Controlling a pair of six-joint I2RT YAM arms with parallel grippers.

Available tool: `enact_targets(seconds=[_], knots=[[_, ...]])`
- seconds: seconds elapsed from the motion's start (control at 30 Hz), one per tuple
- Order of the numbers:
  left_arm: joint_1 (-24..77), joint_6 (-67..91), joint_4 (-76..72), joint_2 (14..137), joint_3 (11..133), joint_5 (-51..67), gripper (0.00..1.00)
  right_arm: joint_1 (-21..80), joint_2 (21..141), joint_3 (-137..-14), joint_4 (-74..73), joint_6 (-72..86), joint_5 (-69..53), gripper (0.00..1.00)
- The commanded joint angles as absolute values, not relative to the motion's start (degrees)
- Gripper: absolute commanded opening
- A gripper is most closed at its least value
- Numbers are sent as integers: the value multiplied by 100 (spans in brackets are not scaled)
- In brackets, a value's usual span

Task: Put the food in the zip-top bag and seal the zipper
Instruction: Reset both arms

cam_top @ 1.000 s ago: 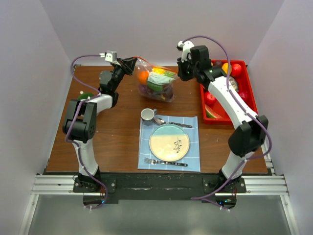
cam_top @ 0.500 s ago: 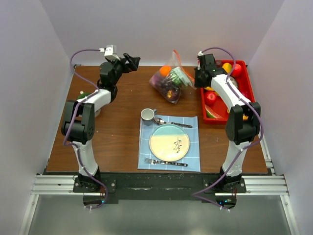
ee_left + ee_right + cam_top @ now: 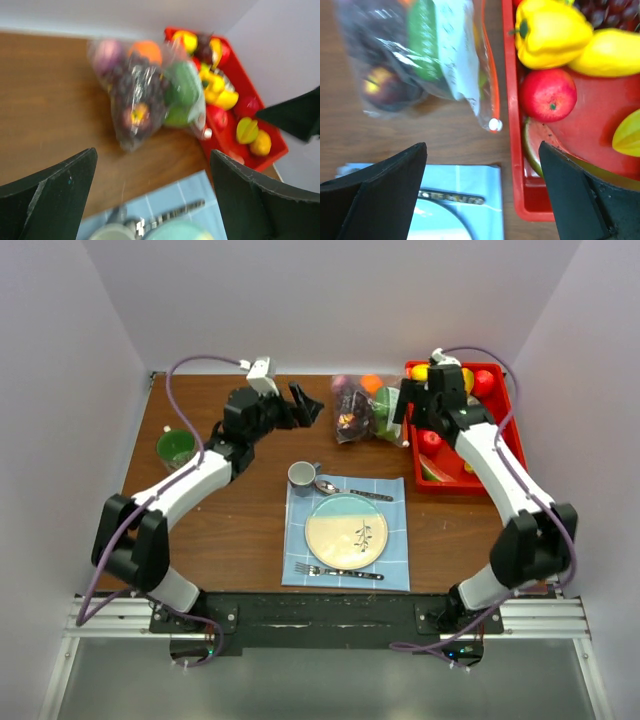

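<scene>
The zip-top bag [image 3: 362, 410] lies on the table at the back, next to the red tray, holding food: purple grapes, an orange piece and green pieces. In the left wrist view the bag [image 3: 145, 95] is blurred. Its orange-red zipper [image 3: 492, 85] runs along the edge nearest the tray and ends in a white slider. More food sits in the tray, among it a yellow pepper [image 3: 547, 35] and a red apple [image 3: 549, 94]. My left gripper [image 3: 308, 408] [image 3: 152, 152] stands open and empty left of the bag. My right gripper [image 3: 405, 412] [image 3: 482, 145] stands open and empty at the bag's right edge.
The red tray [image 3: 505, 425] stands at the back right. A green cup [image 3: 176, 448] sits at the left. In the middle lie a grey cup [image 3: 303, 474], a spoon [image 3: 345, 490], a plate [image 3: 346, 532] and a fork [image 3: 335, 571] on a blue mat [image 3: 395, 570].
Both grippers have opened and let go of the bag. The bag has come down and to the right, and now lies by the tray. The left arm swung right.
</scene>
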State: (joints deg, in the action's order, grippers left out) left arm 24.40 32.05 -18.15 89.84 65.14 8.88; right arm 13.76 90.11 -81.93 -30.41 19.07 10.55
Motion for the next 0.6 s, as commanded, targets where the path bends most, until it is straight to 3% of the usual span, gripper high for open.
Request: enact_targets(seconds=[0.0, 0.2, 0.57], knots=[[2514, 3708, -645, 8096, 5950, 11, 100, 1476, 8079, -7464, -2164, 2513, 537, 99], [2505, 3288, 325, 7392, 5539, -430, 100, 1635, 6918, -6451, -1538, 2821, 299, 99], [2382, 3050, -694, 6865, 5221, -26, 100, 1635, 6381, -5924, -1318, 2865, 492, 99]])
